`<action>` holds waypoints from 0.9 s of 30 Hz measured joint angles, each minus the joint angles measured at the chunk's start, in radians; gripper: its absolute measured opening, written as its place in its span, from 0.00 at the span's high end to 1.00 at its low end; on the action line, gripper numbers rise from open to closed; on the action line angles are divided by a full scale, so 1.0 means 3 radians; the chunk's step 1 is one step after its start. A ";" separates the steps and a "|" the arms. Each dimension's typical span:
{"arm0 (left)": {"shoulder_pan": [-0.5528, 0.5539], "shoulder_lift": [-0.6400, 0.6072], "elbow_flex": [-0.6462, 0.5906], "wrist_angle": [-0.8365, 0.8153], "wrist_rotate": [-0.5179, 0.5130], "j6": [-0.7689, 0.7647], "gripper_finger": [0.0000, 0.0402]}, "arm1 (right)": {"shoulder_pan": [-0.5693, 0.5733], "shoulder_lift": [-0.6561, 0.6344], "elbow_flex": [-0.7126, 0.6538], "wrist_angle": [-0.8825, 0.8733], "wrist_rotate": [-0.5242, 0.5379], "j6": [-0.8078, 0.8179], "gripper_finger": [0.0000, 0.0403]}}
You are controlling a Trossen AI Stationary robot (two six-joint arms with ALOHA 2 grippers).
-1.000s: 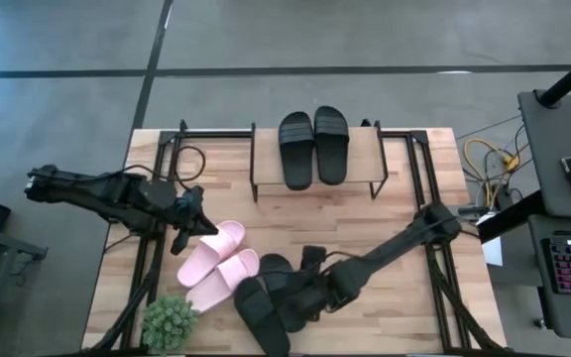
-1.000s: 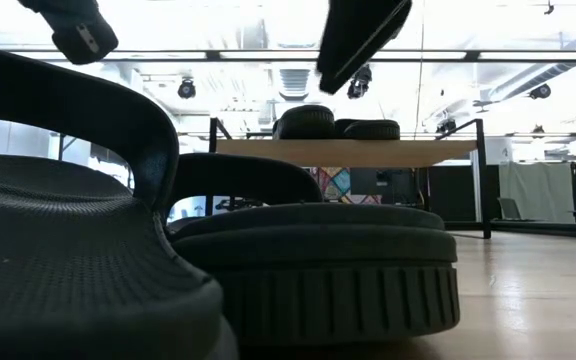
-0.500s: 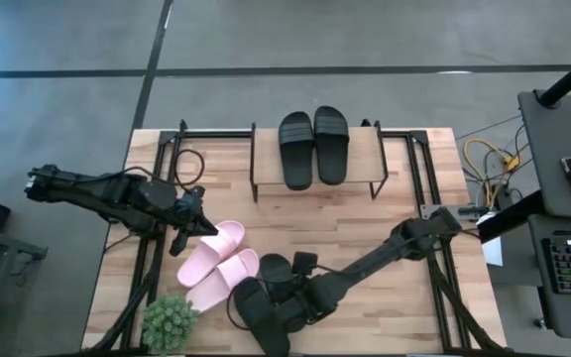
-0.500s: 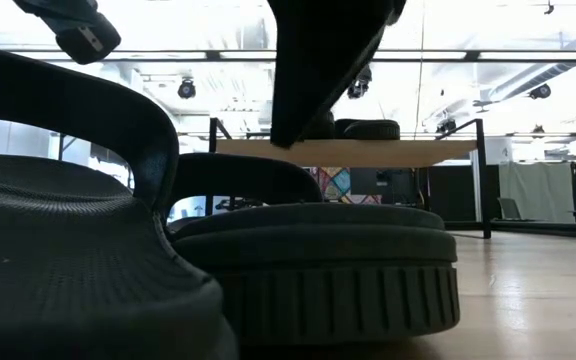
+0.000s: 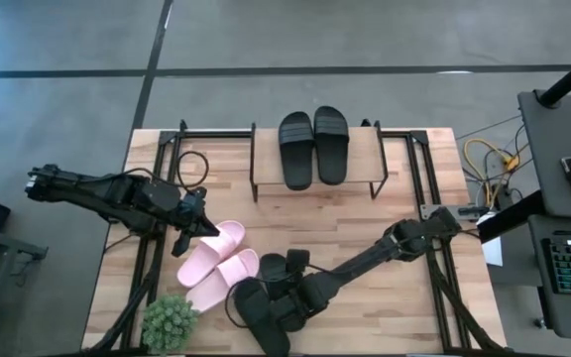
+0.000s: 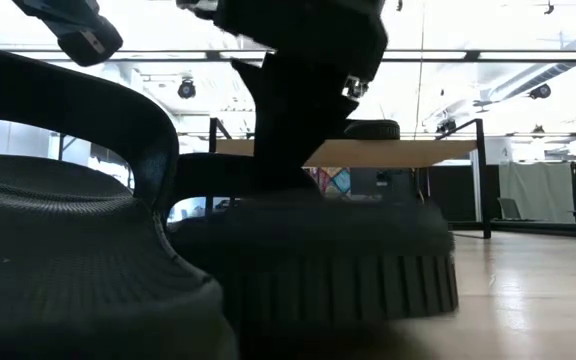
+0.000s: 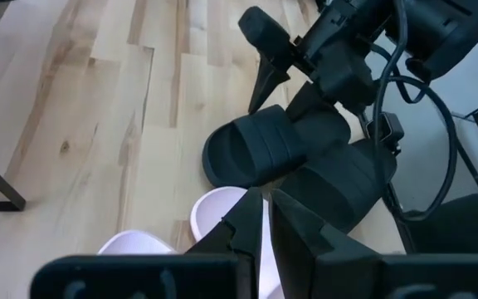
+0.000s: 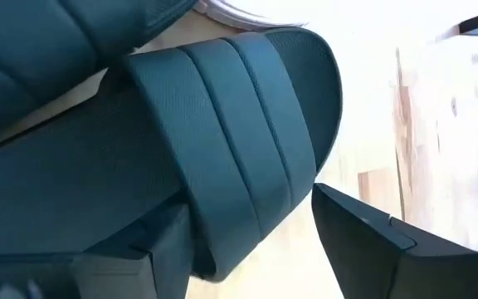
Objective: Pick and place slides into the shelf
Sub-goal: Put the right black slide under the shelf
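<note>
Right gripper (image 5: pixel 287 295) is down on the black slide (image 8: pixel 222 149), jaws wide, straddling its strap crosswise. The left gripper (image 5: pixel 188 222), jaws nearly closed, waits above the pink slides (image 5: pixel 216 260).

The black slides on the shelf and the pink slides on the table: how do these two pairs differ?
The black slides lie on the shelf, the pink slides lower, on the table. The black pair is parallel and points straight along the table; the pink pair lies slanted, staggered. The left gripper hangs by the pink pair; no gripper is near the black pair. Both are wide-strap pairs lying soles down.
</note>
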 joint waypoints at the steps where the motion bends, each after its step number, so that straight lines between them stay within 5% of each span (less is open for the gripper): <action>1: 0.0000 0.0005 0.0000 -0.0002 0.0000 0.0000 0.98 | -0.0013 0.0000 0.0000 0.0000 0.0000 -0.0033 0.46; 7: 0.0000 0.0057 0.0000 0.0003 0.0000 0.0000 0.97 | -0.0101 0.0000 -0.0001 0.0021 -0.0010 -0.0092 0.60; 16: 0.0000 0.0140 0.0000 0.0003 0.0000 0.0001 0.97 | -0.0185 0.0006 0.0000 0.0016 -0.0020 -0.0020 0.95; 27: -0.0001 0.0179 0.0001 0.0002 0.0000 0.0033 0.97 | -0.0095 -0.0185 0.0052 -0.1529 0.0392 0.1753 0.97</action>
